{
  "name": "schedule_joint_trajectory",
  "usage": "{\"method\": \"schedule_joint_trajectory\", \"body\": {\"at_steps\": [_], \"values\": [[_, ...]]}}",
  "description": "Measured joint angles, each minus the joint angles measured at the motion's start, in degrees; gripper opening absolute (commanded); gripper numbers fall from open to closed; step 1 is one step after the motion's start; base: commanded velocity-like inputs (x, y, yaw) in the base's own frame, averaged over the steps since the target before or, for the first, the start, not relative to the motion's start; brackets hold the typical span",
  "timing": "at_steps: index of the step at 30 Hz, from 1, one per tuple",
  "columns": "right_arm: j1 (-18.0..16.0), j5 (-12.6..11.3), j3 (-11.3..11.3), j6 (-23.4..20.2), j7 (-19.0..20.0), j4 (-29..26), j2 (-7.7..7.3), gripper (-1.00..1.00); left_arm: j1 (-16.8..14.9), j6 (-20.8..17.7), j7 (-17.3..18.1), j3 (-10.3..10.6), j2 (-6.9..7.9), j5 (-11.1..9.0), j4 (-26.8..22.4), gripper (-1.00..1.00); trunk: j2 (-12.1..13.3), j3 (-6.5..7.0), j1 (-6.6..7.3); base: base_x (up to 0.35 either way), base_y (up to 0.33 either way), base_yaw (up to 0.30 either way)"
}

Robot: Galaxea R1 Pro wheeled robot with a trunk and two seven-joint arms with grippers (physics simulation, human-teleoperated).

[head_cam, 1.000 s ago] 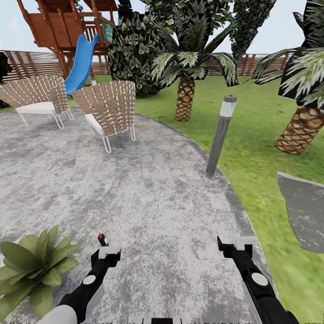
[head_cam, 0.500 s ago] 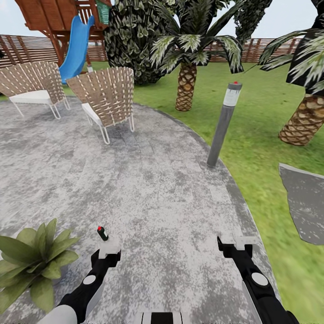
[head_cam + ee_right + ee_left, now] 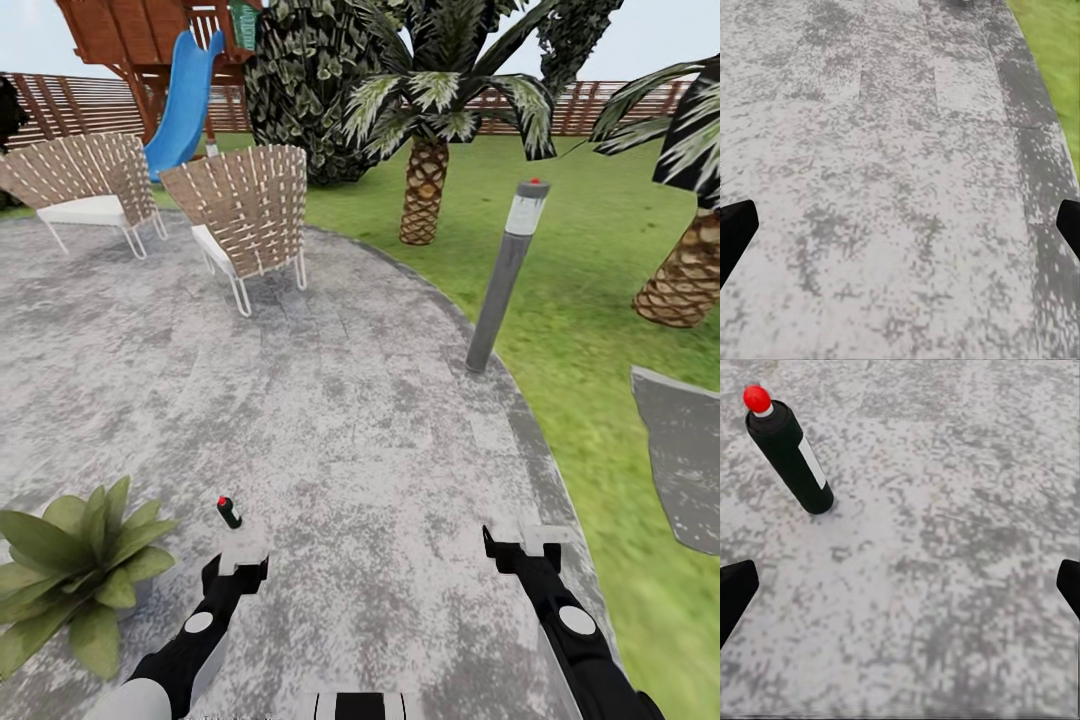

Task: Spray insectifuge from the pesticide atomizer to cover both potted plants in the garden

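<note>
Nothing done yet: pesticide atomizer (image 3: 229, 512) stands ungrasped on the paving just ahead of the spread, empty left claw (image 3: 236, 566), right claw (image 3: 520, 548) likewise released, potted plant (image 3: 75, 575) unsprayed.

Grey mottled paving (image 3: 330, 400), pesticide atomizer (image 3: 229, 512) (upright), potted plant (image 3: 75, 575), two chairs (image 3: 245, 225)

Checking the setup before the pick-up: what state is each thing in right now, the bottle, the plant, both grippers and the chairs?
Spray bottle: standing on the paving, upright, not held.
Potted plant: on the paving, leaves plain green, no white specks visible.
Left gripper: jaws open, empty, just short of the bottle.
Right gripper: jaws open, empty, over bare paving.
Two chairs: upright, unoccupied.
Lamp post: upright.
</note>
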State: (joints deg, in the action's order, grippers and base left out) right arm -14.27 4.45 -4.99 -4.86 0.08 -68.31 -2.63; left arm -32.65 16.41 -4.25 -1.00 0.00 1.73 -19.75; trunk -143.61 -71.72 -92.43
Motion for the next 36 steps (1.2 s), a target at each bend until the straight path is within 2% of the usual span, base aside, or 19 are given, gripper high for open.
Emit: {"method": "schedule_joint_trajectory", "body": {"at_steps": [10, 19, 24, 36], "values": [[-0.01, 0.0, 0.0, 0.0, 0.0, 0.01, 0.0, 1.0, 0.0, 0.0, -0.02, -0.04, 0.02, -0.14, 0.0, 1.0, 0.0, 0.0, 0.01, 0.071, -0.266, 0.274], [-0.01, 0.0, 0.0, 0.01, 0.0, 0.02, 0.0, 1.0, 0.0, 0.0, -0.05, -0.11, 0.18, -0.51, -0.03, 1.0, 0.0, 0.0, 0.03, 0.228, -0.196, 0.278], [-0.02, 0.0, 0.01, 0.03, 0.0, 0.04, 0.0, 1.0, 0.0, 0.0, -0.06, -0.12, 0.2, -0.54, -0.02, 1.0, 0.0, 0.0, 0.01, 0.153, -0.047, 0.278], [-0.03, 0.0, 0.01, 0.03, 0.0, 0.04, 0.0, 1.0, 0.0, 0.0, -0.06, -0.06, 0.2, -0.49, -0.01, 1.0, 0.0, 0.0, 0.0, 0.01, -0.002, 0.276]]}}
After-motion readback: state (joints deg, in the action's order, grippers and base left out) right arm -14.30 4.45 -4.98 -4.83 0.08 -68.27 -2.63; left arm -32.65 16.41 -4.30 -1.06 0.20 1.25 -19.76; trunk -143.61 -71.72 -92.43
